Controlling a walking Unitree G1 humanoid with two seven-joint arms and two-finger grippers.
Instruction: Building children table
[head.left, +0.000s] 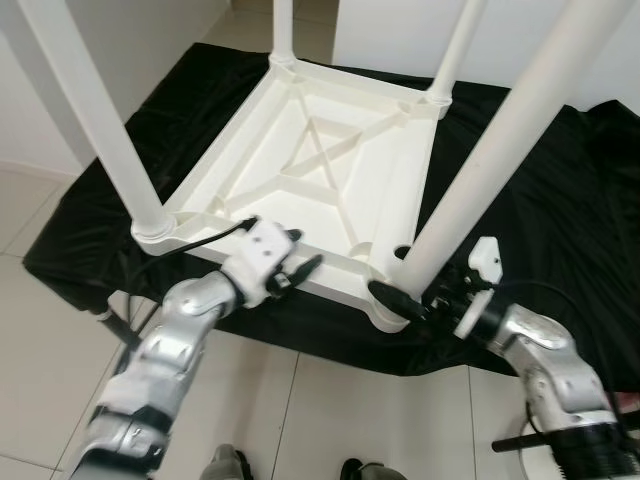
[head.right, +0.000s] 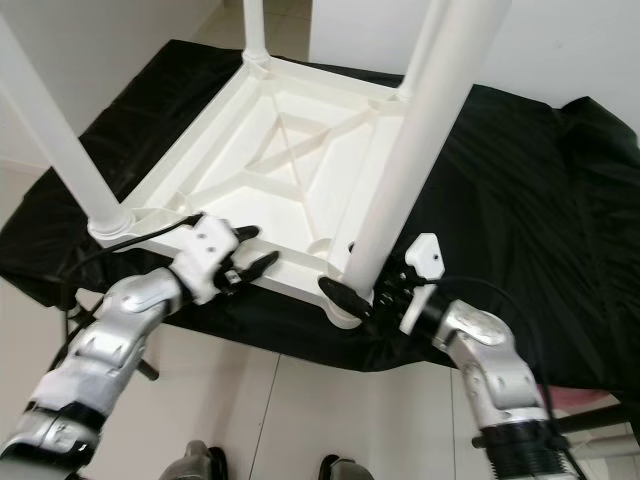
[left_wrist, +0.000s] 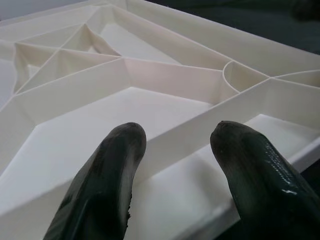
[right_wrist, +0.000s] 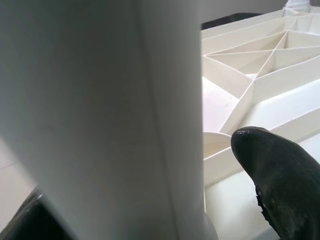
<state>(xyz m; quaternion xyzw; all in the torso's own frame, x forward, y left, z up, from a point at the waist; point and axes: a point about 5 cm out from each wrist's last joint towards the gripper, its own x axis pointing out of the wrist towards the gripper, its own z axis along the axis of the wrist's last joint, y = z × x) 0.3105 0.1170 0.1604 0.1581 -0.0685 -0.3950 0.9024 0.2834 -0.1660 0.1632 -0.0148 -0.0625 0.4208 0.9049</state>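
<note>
A white plastic table top lies upside down on a black cloth, its ribbed underside facing up. Several white legs stand in its corners, the near right leg and the near left leg closest to me. My left gripper is open at the front rim, its fingers spread just above the rim's inner rib. My right gripper is at the base of the near right leg, with one finger just off the leg's side and the other hidden behind it.
The cloth covers a low platform whose front edge runs just behind my arms. Pale floor tiles lie below it, with my feet at the bottom. White walls close in at the back left.
</note>
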